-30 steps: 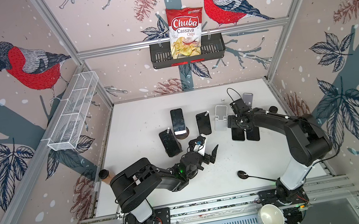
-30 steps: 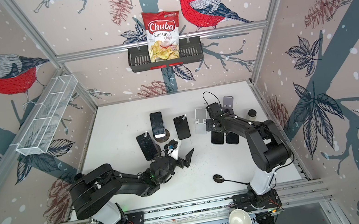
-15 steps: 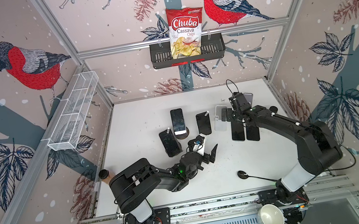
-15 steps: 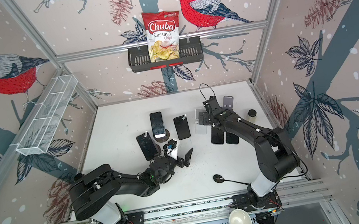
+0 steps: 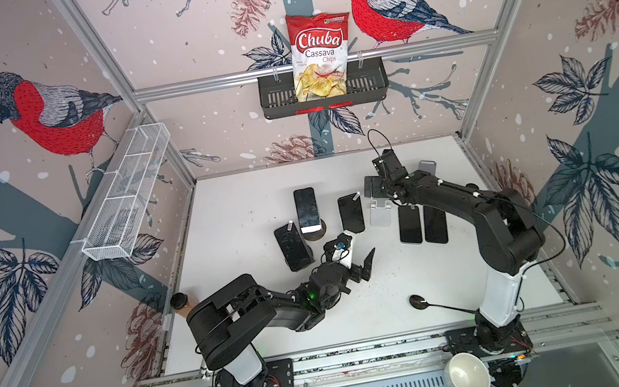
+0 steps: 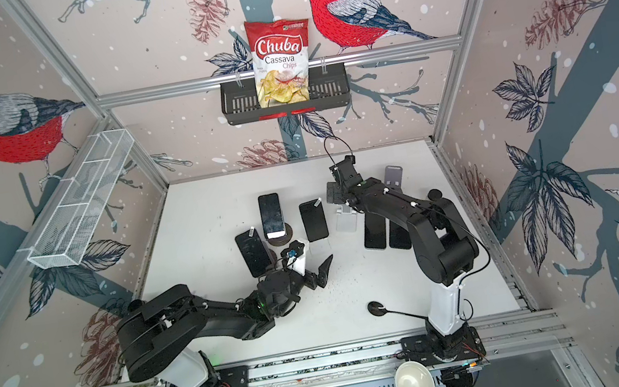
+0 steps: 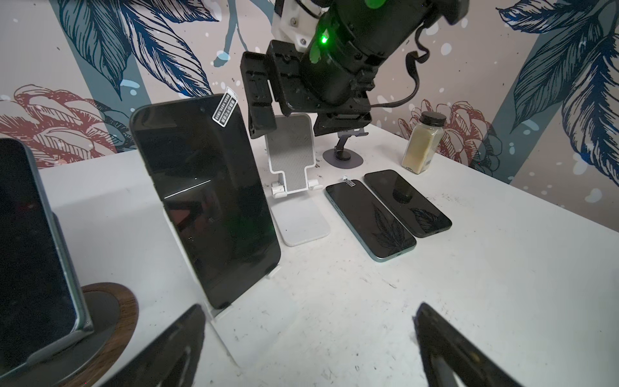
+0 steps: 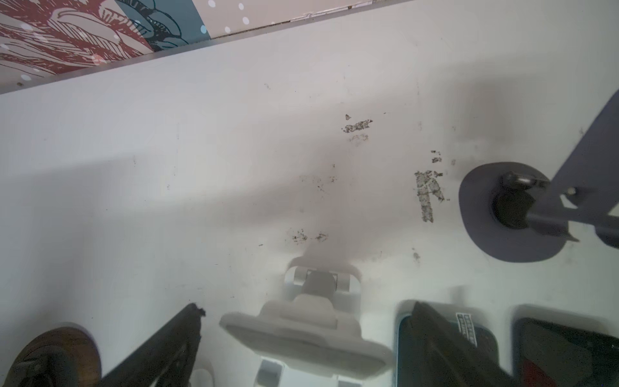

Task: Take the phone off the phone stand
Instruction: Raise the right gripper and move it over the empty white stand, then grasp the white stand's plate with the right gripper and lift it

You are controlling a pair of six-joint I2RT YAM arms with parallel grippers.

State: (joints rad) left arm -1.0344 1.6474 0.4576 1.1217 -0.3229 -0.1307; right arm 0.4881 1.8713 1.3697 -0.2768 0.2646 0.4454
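Three dark phones lean on stands in both top views: one (image 5: 306, 209) on a round wooden-base stand (image 5: 315, 235), one (image 5: 292, 248) to its left, one (image 5: 351, 213) on a white stand. Two more phones (image 5: 409, 224) (image 5: 434, 224) lie flat beside an empty white phone stand (image 5: 380, 213). My right gripper (image 5: 376, 188) (image 8: 308, 308) hangs open over that empty stand's top (image 8: 306, 330), holding nothing. My left gripper (image 5: 356, 263) (image 7: 310, 315) is open, low over the table, in front of the phone on the white stand (image 7: 207, 201).
A grey stand (image 5: 427, 167) and a spice jar (image 7: 423, 144) are at the back right. A black spoon (image 5: 417, 303) lies near the front and a brown bottle (image 5: 180, 303) stands at the left edge. A white cup (image 5: 467, 376) sits off the table's front.
My right gripper opened wide beside the flat phones, then rose and drew back over the empty white stand. The left arm has not moved.
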